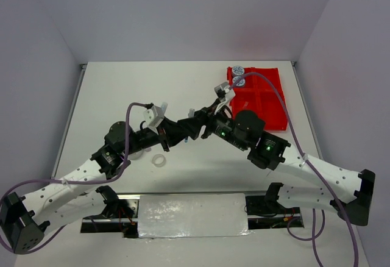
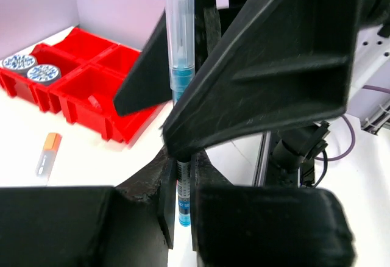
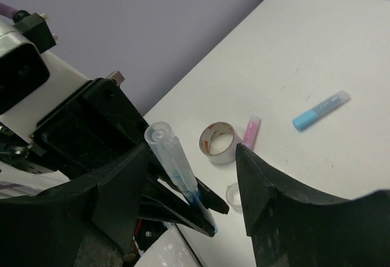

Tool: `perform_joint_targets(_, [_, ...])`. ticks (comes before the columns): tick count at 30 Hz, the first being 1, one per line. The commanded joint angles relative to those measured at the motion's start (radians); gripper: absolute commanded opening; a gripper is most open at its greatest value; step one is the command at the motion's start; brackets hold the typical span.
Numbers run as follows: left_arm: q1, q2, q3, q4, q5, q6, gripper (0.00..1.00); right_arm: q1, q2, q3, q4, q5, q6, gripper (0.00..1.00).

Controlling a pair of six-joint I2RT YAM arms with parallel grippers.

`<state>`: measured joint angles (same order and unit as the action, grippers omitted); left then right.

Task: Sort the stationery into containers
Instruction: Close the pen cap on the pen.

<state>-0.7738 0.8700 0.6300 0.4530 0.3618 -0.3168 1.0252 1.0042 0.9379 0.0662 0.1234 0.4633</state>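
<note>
We see a bright red tray (image 2: pixel 79 41) on a white table (image 1: pixel 152 84). Two tape rolls (image 2: pixel 18 63) show a blue-and-white speckled pattern on their tops. The pen (image 2: pixel 181 47) has a clear cap over a blue barrel. The orange-capped stick (image 2: pixel 47 153) is grey below its cap. The pink stick (image 3: pixel 250 131) is pale pink, and the blue stick (image 3: pixel 320 110) is light blue with a clear end. The tape ring (image 3: pixel 218 142) looks clear with a tan inside.

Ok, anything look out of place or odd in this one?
Only the blue pen: the left gripper clamps its lower end while the right gripper stands open around it, likely a handover. Nothing spilled or damaged.
</note>
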Motion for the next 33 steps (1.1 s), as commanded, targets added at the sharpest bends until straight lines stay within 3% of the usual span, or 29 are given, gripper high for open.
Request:
perform_joint_targets(1, [0.002,-0.017,0.0,0.104,0.055,0.015,0.0,0.006,-0.045,0.085,-0.035,-0.039,-0.09,0.67])
perform_joint_targets(11, [0.002,0.015,0.019,0.081,0.245,0.033,0.0,-0.037,-0.093,0.197,-0.129,-0.203,-0.333,0.78])
perform_joint_targets(16, [0.001,0.026,0.036,0.076,0.353,0.039,0.0,-0.166,-0.085,0.223,-0.175,-0.505,-0.328,0.78])
perform_joint_targets(18, [0.002,0.027,0.036,0.072,0.342,0.041,0.0,-0.171,-0.096,0.213,-0.18,-0.507,-0.33,0.77])
perform_joint_targets(23, [0.001,0.027,0.03,0.085,0.304,0.033,0.0,-0.171,-0.116,0.136,-0.143,-0.507,-0.304,0.66])
perform_joint_targets(27, [0.002,0.046,0.037,0.087,0.293,0.027,0.0,-0.174,-0.125,0.096,-0.098,-0.548,-0.279,0.64])
perform_joint_targets(32, [0.002,0.054,0.037,0.099,0.286,0.018,0.0,-0.171,-0.121,0.062,-0.077,-0.541,-0.276,0.49])
perform_joint_targets(33, [0.002,0.052,0.037,0.102,0.284,0.018,0.0,-0.171,-0.119,0.058,-0.074,-0.538,-0.272,0.43])
